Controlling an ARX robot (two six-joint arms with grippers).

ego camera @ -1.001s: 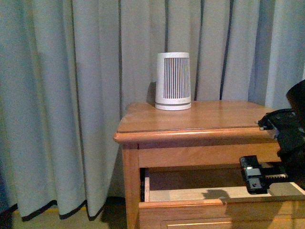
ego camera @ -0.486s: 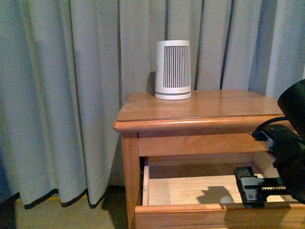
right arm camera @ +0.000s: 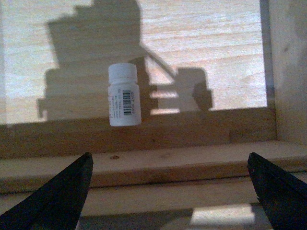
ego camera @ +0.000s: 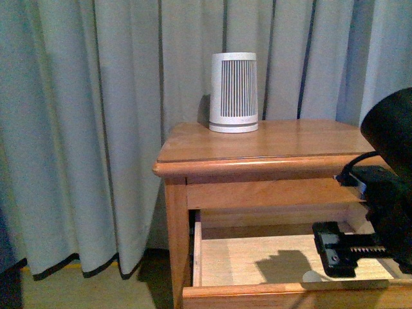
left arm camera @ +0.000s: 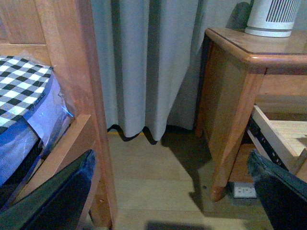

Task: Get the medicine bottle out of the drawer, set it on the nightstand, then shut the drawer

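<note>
Nightstand (ego camera: 270, 143) against grey curtain (ego camera: 90, 129). On top, toward the back: ribbed device (ego camera: 234, 93), upright, nothing else up there.

Upper drawer (ego camera: 238, 261) open, pale board inside, partly in shadow.

Bottle (right arm camera: 124, 95) on the drawer floor, right half, not far behind the front rail. White, white cap, barcode label facing up. Seems to lie flat with cap toward the drawer's back; not certain. In front view only a pale sliver just left of the black arm, too small to read.

Right hand (right arm camera: 169, 160) over the drawer's front rail, looking down inside. Jaws spread wide, nothing between them. Fingertips (right arm camera: 72, 187) well clear of the bottle, no contact. From the front, same hand (ego camera: 335, 254) above the drawer's right side, arm black and bulky at the picture edge.

Left hand (left arm camera: 170, 165) low and off to the nightstand's left, aimed at the floor (left arm camera: 153, 172) in front of the curtain. Jaws wide apart, empty. Bed frame (left arm camera: 72, 96) with checked cloth (left arm camera: 21, 81) on one side of it, nightstand corner and drawer edge on the other. Socket plate (left arm camera: 245, 190) on the floor by the nightstand's foot.
</note>
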